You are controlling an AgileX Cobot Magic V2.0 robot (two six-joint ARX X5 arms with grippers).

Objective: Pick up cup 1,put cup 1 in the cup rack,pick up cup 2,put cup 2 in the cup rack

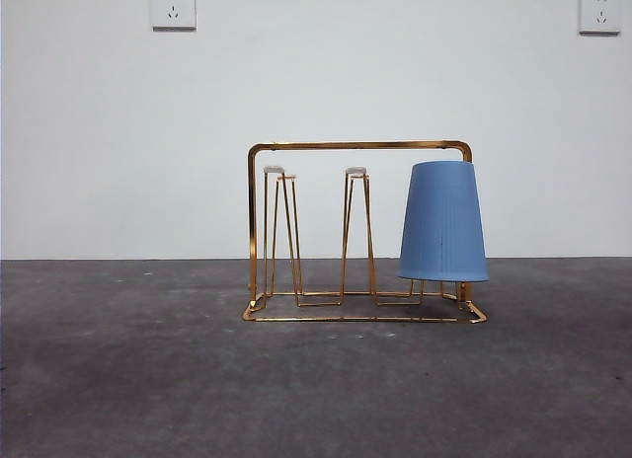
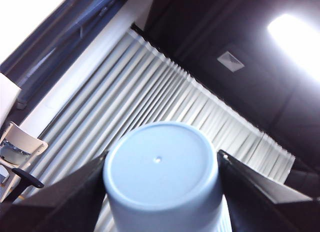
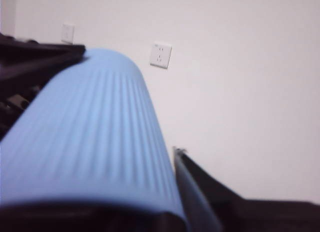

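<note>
Wire of a gold colour forms the cup rack (image 1: 360,145), which is seen in the front view standing on the dark grey table (image 1: 148,379) before a white wall. One blue cup (image 1: 443,221) is hung upside down at the rack's right end, its rim held clear of the base. Two narrow pegs with white tips (image 1: 274,170) are left bare beside it. Neither arm is shown in that view.

In the left wrist view, a pale cup (image 2: 160,167) is gripped by the left gripper (image 2: 162,159), with the black jaws pressed against opposite sides of it. Its flat bottom is turned toward the camera. A pleated curtain (image 2: 150,82) and a chair (image 2: 15,142) are seen behind it.

In the right wrist view, a ribbed blue cup (image 3: 95,137) is seen close to the right gripper (image 3: 127,99). The cup is blurred and fills much of the picture. A wall socket (image 3: 160,55) is seen behind it on the white wall.
</note>
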